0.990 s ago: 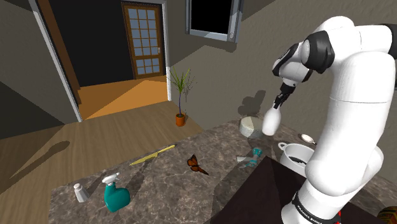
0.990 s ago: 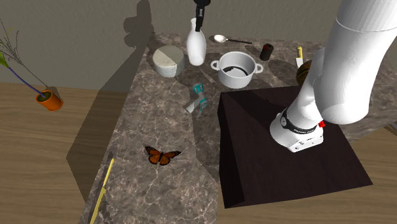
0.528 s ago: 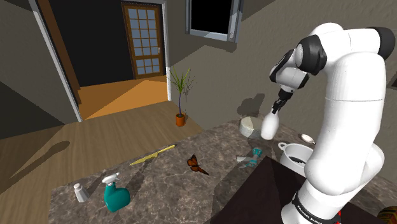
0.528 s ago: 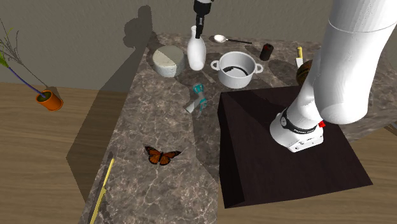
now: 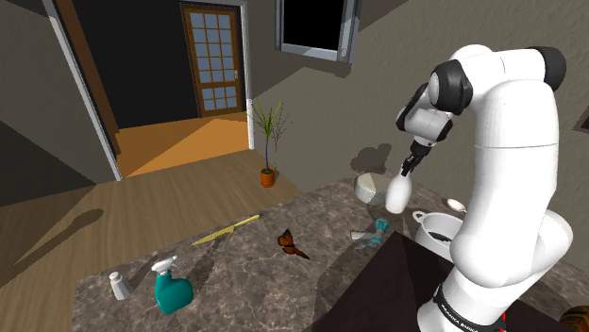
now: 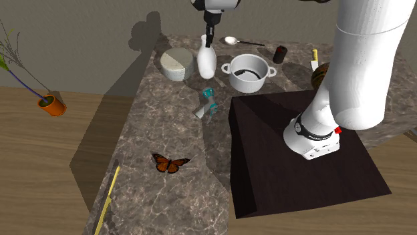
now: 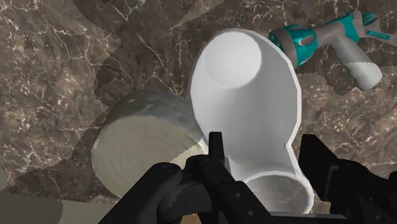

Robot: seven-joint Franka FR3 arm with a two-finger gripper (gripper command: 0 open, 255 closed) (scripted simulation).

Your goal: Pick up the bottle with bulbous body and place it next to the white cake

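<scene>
The white bottle (image 5: 398,193) has a bulbous body and a narrow neck. My gripper (image 5: 410,168) is shut on that neck from above and holds it upright. The bottle (image 6: 206,60) hangs low over the marble counter, between the round white cake (image 6: 176,63) and the white pot (image 6: 248,72). I cannot tell whether its base touches the counter. In the wrist view the gripper (image 7: 267,160) clasps the bottle (image 7: 254,108), and the cake (image 7: 137,143) lies right beside it, with only a narrow gap between them. The cake (image 5: 368,186) sits near the counter's far edge.
A teal and grey spray nozzle (image 6: 208,101) lies near the bottle. A spoon (image 6: 237,41) and a dark can (image 6: 279,54) sit by the wall. Farther off are a butterfly (image 5: 291,245), a yellow stick (image 5: 227,229), a teal spray bottle (image 5: 172,288) and a small shaker (image 5: 118,285).
My gripper has come down with the bottle in it, lowering it toward the counter beside the cake. The fingers have stayed shut on the neck.
</scene>
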